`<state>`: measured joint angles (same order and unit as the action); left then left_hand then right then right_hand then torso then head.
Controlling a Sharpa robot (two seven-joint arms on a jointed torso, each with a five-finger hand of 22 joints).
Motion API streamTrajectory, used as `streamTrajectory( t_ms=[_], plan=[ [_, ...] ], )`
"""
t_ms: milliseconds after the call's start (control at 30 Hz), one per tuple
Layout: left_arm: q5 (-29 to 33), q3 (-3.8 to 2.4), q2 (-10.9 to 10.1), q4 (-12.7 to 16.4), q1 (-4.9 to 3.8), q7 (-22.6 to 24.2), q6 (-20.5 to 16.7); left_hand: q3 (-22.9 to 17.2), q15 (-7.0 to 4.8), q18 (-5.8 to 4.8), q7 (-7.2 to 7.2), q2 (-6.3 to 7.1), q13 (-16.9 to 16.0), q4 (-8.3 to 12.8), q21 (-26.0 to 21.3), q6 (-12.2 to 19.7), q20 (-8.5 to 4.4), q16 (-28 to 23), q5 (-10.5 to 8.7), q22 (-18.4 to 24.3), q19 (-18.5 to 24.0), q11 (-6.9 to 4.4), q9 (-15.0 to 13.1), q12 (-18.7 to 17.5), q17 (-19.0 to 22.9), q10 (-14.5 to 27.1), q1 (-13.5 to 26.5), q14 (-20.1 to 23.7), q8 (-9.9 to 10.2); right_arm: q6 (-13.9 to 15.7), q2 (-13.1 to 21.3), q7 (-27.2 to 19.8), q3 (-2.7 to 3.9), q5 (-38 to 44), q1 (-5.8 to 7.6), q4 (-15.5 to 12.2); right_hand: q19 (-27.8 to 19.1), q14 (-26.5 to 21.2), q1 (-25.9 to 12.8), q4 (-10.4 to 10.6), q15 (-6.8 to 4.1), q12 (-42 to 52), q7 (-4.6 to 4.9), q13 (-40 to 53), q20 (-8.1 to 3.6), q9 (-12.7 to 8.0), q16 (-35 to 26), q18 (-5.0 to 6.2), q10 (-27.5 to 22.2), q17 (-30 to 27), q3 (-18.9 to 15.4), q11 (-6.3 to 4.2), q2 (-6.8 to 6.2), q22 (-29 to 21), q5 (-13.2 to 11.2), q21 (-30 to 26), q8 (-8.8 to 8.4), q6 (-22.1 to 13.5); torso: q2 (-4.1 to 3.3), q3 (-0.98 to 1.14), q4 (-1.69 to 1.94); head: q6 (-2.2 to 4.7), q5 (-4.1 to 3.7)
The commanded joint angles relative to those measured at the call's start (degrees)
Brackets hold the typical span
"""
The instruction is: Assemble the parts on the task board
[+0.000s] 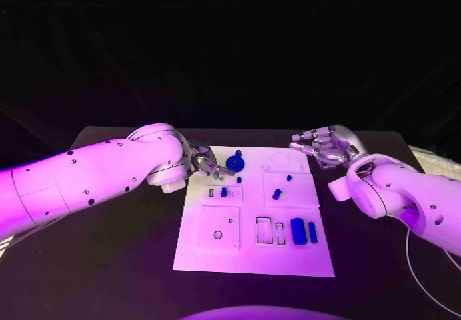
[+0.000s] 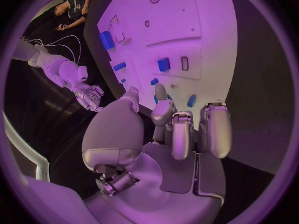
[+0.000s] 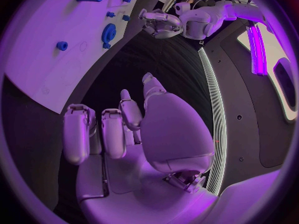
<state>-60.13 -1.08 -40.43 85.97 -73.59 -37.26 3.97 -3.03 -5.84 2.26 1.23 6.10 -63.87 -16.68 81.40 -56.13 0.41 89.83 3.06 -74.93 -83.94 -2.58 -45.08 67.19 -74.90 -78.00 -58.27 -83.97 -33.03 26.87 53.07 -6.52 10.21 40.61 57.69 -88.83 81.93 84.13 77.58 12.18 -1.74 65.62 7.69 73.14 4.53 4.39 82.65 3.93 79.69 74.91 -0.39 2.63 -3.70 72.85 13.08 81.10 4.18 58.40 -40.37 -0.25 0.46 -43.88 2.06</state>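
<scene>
The white task board [image 1: 254, 250] lies in the middle of the table. A blue gear [image 1: 236, 162] stands near its far edge, and I see it again in the right wrist view [image 3: 109, 34]. My left hand [image 1: 210, 164] hovers at the board's far left, fingers curled, its fingertips just beside the gear with nothing in them. In the left wrist view its fingers [image 2: 184, 129] partly hide the gear [image 2: 192, 100]. My right hand [image 1: 325, 147] hangs by the board's far right corner, curled in and holding nothing. Small blue pegs [image 1: 276, 194] stand mid-board, and a blue cylinder [image 1: 298, 231] lies to the near right.
A second blue bar [image 1: 312, 231] lies beside the cylinder, next to outlined rectangular slots [image 1: 263, 230]. A square plate with a small hole [image 1: 218, 228] fills the board's near left. Black table [image 1: 125, 253] surrounds the board. A white cable [image 1: 415, 257] runs along the right.
</scene>
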Motion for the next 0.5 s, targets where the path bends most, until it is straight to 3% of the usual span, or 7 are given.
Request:
streamTrajectory(
  t_ms=[33, 133, 267, 367, 500],
  plan=[
    [0.7, -0.18, -0.5, -0.4, -1.71, -0.8, 5.2, 1.1, 0.30, 0.65, 0.43, -1.01, 1.4, 0.2, -1.6, 1.4, 0.29, 0.2, -0.23, -5.6, -0.7, 0.34, 0.1, -1.5, -15.1, 1.4, -1.0, -6.0, 0.8, -0.8, 0.0, -0.7, -0.04, 0.2, -0.21, 0.0, -0.5, 3.7, -0.8, -0.1, 0.14, -0.3, -0.05, -0.1, -0.06, 0.1, -0.3, -0.21, -0.5, 5.5, -0.3, 0.03, 0.03, -0.1, 0.3, -0.2, 0.00, 0.1, 0.03, 0.15, -0.01, 0.05, 0.09],
    [-0.8, -0.22, 0.2, -3.3, -3.37, -1.2, 10.5, 1.8, 1.50, 1.57, 2.05, -2.37, 7.3, 0.5, -5.7, 4.2, 1.24, 0.2, -0.15, -2.2, 1.7, 1.76, 1.8, -7.3, -15.1, 6.3, -4.4, -6.0, 3.6, -0.5, 0.1, -0.8, -0.05, 0.3, -0.28, -0.2, -0.5, 3.7, -0.7, -0.2, 0.13, -0.3, -0.08, -0.1, -0.06, 0.1, -0.3, -0.21, -0.5, 5.6, -0.5, 0.01, 0.21, -0.1, 1.2, -0.3, 0.04, 0.1, 0.04, 0.07, 0.14, 0.20, 0.07],
    [-1.4, -0.21, 2.3, -8.2, -4.43, -1.2, 12.6, 2.4, 2.58, 1.83, 3.37, -3.81, 9.5, 0.5, -6.9, 5.7, 2.25, 0.2, 0.48, -1.4, 2.2, 2.97, 4.6, -9.2, -15.1, 8.2, -7.3, -6.0, 6.7, -0.3, 0.0, -1.0, -0.06, 0.5, -0.32, -0.5, -0.5, 3.7, -0.6, -0.3, 0.12, -0.2, -0.08, -0.1, -0.07, 0.1, -0.3, -0.21, -0.5, 5.6, -0.6, -0.01, 0.31, 0.0, 1.6, -0.3, 0.06, 0.1, -0.03, 0.17, -0.12, 0.47, 0.43],
    [-0.9, -0.21, 4.0, -11.5, -4.74, -1.0, 12.1, 2.9, 2.74, 1.94, 3.44, -4.17, 10.0, 0.5, -7.3, 5.0, 2.56, 0.2, 0.57, -1.3, 2.3, 3.08, 5.4, -9.4, -15.1, 8.5, -8.3, -6.0, 7.0, -0.3, -0.1, -1.1, -0.06, 0.7, -0.33, -0.5, -0.5, 3.7, -0.6, -0.3, 0.11, -0.2, -0.09, -0.1, -0.07, 0.1, -0.3, -0.21, -0.5, 5.6, -0.6, -0.01, 0.32, 0.0, 1.7, -0.3, 0.06, 0.1, -0.08, 0.01, -0.20, 0.56, 0.32],
    [-0.3, -0.18, 6.5, -16.7, -5.13, -0.5, 13.5, 3.5, 2.59, 1.85, 3.15, -4.39, 9.4, 0.5, -6.8, 3.8, 2.60, 0.2, 0.63, -1.7, 1.9, 2.84, 5.8, -8.6, -15.1, 7.9, -9.0, -6.0, 6.7, -0.3, -0.2, -1.1, -0.06, 0.8, -0.34, -0.5, -0.5, 3.7, -0.6, -0.3, 0.11, -0.3, -0.09, -0.1, -0.07, 0.1, -0.4, -0.21, -0.6, 5.6, -0.6, -0.01, 0.36, -0.1, 1.9, -0.3, 0.06, 0.1, -0.15, 0.03, -0.33, 0.81, 0.56]
  ],
)
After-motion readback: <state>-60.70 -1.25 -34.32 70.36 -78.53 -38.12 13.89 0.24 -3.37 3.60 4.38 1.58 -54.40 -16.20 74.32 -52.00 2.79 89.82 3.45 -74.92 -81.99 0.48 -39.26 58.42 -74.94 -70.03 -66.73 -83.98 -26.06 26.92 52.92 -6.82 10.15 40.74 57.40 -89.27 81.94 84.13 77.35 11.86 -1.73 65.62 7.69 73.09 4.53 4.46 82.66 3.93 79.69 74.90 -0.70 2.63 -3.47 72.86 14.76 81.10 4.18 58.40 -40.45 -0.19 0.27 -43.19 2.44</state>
